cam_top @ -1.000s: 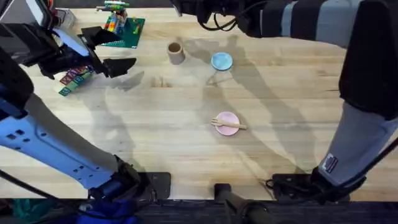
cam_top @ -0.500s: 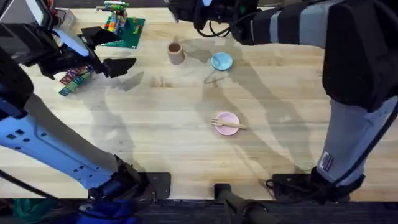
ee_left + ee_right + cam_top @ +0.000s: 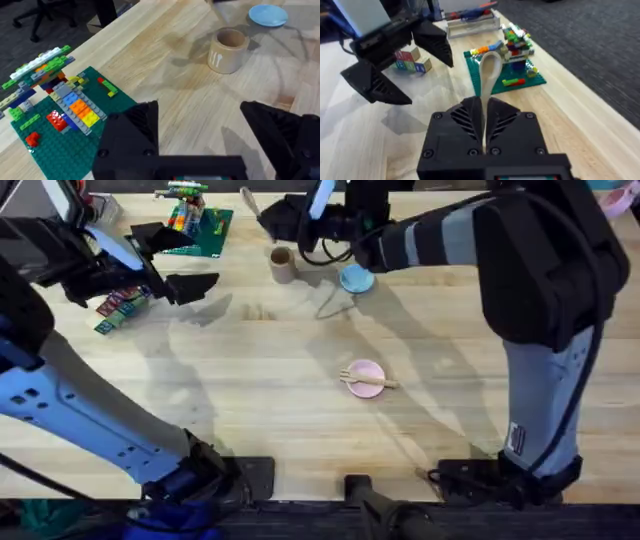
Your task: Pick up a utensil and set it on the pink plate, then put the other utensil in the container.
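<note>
The fork [image 3: 368, 381] lies across the pink plate [image 3: 366, 367] in the middle of the table. My right gripper [image 3: 270, 218] reaches over the far side and is shut on the spoon [image 3: 247, 200]. In the right wrist view the spoon [image 3: 489, 75] stands out from the gripper [image 3: 483, 107], bowl end away from it. The brown container [image 3: 283, 265] stands upright just nearer than that gripper; the left wrist view shows the container [image 3: 228, 49] as empty. My left gripper [image 3: 178, 260] hovers open at the far left, its fingers [image 3: 135, 125] holding nothing.
A light blue plate [image 3: 356, 278] sits right of the container. A green Lego baseplate with a brick build [image 3: 195, 220] and coloured blocks [image 3: 120, 308] lie at the far left. A clear box [image 3: 470, 22] stands left of the Lego.
My right arm has swung left along the far edge with the spoon, ending just behind the container. The left arm, the fork and the plates have not moved.
</note>
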`<action>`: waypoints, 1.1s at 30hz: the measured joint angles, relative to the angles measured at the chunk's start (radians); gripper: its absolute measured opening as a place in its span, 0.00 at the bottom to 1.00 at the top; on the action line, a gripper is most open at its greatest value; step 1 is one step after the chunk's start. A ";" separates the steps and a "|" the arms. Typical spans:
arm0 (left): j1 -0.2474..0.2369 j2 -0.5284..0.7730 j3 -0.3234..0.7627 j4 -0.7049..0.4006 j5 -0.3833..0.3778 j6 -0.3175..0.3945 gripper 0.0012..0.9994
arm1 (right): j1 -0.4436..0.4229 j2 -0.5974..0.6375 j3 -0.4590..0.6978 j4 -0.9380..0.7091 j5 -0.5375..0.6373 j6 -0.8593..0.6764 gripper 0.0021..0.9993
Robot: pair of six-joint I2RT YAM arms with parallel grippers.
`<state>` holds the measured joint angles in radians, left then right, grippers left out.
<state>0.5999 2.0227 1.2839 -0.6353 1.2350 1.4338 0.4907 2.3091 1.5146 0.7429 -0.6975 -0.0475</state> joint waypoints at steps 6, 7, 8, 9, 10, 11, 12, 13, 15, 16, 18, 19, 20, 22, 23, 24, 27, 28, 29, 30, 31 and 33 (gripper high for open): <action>0.000 0.000 0.000 0.000 0.000 0.000 0.99 | 0.004 0.008 -0.005 -0.002 0.000 -0.001 0.03; 0.000 0.000 0.000 0.000 0.000 0.000 0.99 | 0.004 0.008 -0.006 -0.002 0.000 -0.003 0.03; 0.000 0.000 0.000 0.000 0.000 0.000 0.99 | 0.004 0.008 -0.008 -0.002 0.000 -0.005 0.03; 0.000 0.000 0.000 0.000 0.000 0.000 0.99 | 0.004 0.008 -0.012 -0.002 0.000 -0.006 0.03; 0.000 0.000 0.000 0.000 0.000 0.000 0.99 | 0.004 0.008 -0.018 -0.002 0.000 -0.007 0.03; 0.000 0.000 0.000 0.000 0.000 0.000 0.99 | 0.004 0.008 -0.023 -0.002 0.000 -0.008 0.03; 0.000 0.000 0.000 0.000 0.000 0.000 0.99 | 0.004 0.008 -0.029 -0.002 0.000 -0.009 0.03; 0.000 0.000 0.000 0.000 0.000 0.000 0.99 | 0.004 0.008 -0.034 -0.002 -0.004 -0.009 0.03; 0.000 0.000 0.000 0.000 0.000 0.000 0.99 | 0.004 0.008 -0.039 0.008 -0.017 -0.009 0.03; 0.000 0.000 0.000 0.000 0.000 0.000 0.99 | 0.004 0.008 -0.040 0.025 -0.028 -0.009 0.03; 0.000 0.000 0.000 0.000 0.000 0.000 0.99 | 0.004 0.008 -0.040 0.067 -0.042 -0.010 0.03; 0.000 0.000 0.000 0.000 0.000 0.000 0.99 | 0.004 0.008 -0.040 0.089 -0.047 -0.010 0.03; 0.000 0.000 0.000 0.000 0.000 0.000 0.99 | 0.004 0.008 -0.040 0.117 -0.051 -0.009 0.03; 0.000 0.000 0.000 0.000 0.000 0.000 0.99 | 0.003 0.008 -0.046 0.187 -0.054 -0.006 0.03; 0.000 0.000 0.000 0.000 0.000 0.000 0.99 | 0.002 0.008 -0.050 0.221 -0.056 -0.003 0.03; 0.000 0.000 0.000 0.000 0.000 0.000 0.99 | 0.001 0.008 -0.056 0.256 -0.058 0.005 0.03; 0.000 0.000 0.000 0.000 0.000 0.000 0.99 | -0.009 0.008 -0.095 0.364 -0.061 0.044 0.03; 0.000 0.000 0.000 0.000 0.000 0.000 0.99 | -0.017 0.008 -0.118 0.418 -0.063 0.059 0.03; 0.000 0.000 0.000 0.000 0.000 0.000 0.99 | -0.025 0.008 -0.137 0.460 -0.063 0.070 0.03; 0.000 0.000 0.000 0.000 0.000 0.000 0.99 | -0.035 0.008 -0.160 0.507 -0.063 0.079 0.03; 0.000 0.000 0.000 0.000 0.000 0.000 0.99 | -0.045 0.008 -0.184 0.550 -0.062 0.086 0.03; 0.000 0.000 0.000 0.000 0.000 0.000 0.99 | -0.060 0.008 -0.214 0.583 -0.053 0.097 0.03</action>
<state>0.5999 2.0224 1.2839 -0.6353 1.2350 1.4337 0.4303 2.3170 1.3003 1.3256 -0.7510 0.0496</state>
